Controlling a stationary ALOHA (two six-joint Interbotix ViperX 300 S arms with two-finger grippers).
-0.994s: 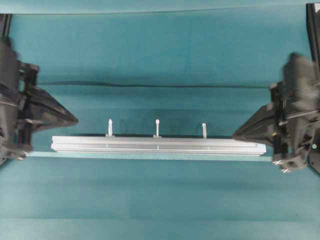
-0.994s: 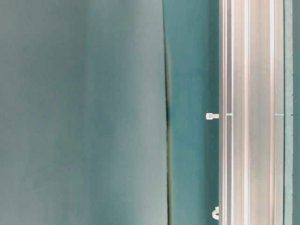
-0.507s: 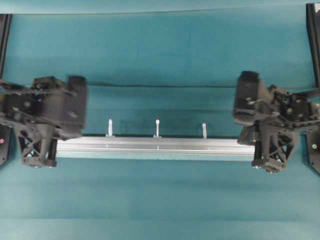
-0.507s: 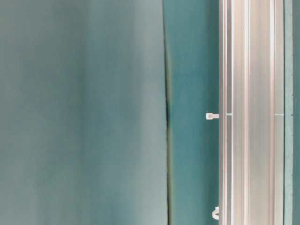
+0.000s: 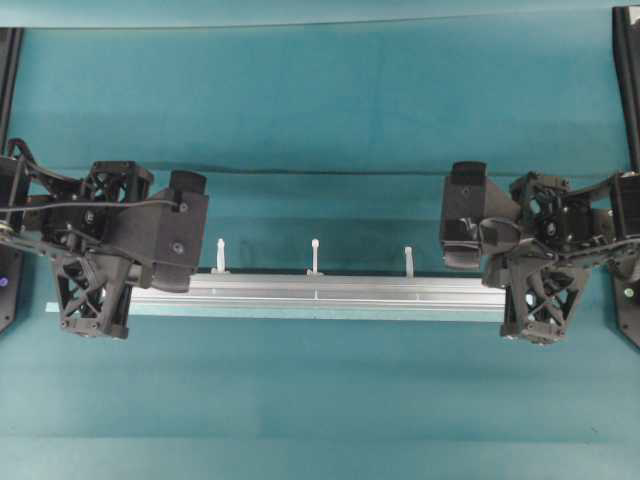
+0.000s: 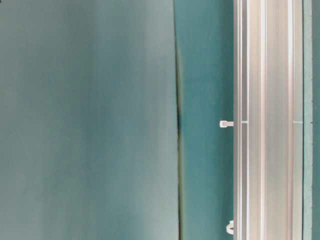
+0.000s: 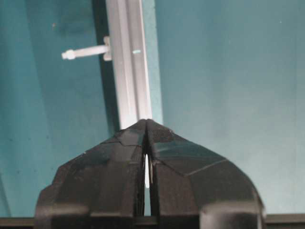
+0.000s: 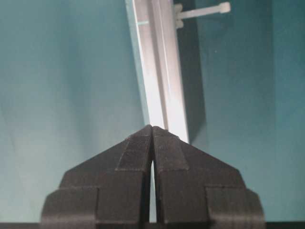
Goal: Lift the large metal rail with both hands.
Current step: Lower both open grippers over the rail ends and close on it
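Nearest your left wrist camera, the left gripper [image 7: 146,125] has its fingers pressed together, tips meeting directly over the near end of the large metal rail [image 7: 129,71], which runs away from the tips toward 12 o'clock. Nothing is pinched. In your right wrist camera the right gripper [image 8: 152,128] likewise shows its fingertips touching with only a hairline slit behind them, poised over the opposite end of the rail, which leaves toward 12 o'clock with a slight lean toward 11.

Judgement: each hand is stationed at one end so the long bar can be raised level; neither has been spread to take the bar yet, so the lift has not begun.

From overhead, the rail [image 5: 320,292] lies flat on the teal table [image 5: 320,100], its long axis running 9 o'clock to 3 o'clock across the middle of the view. Its three white zip ties [image 5: 314,256] point toward 12 o'clock. A thin pale strip [image 5: 300,315] runs along the rail's 6 o'clock side. The table-level view shows the rail [image 6: 267,120] resting on the surface with no gripper in frame
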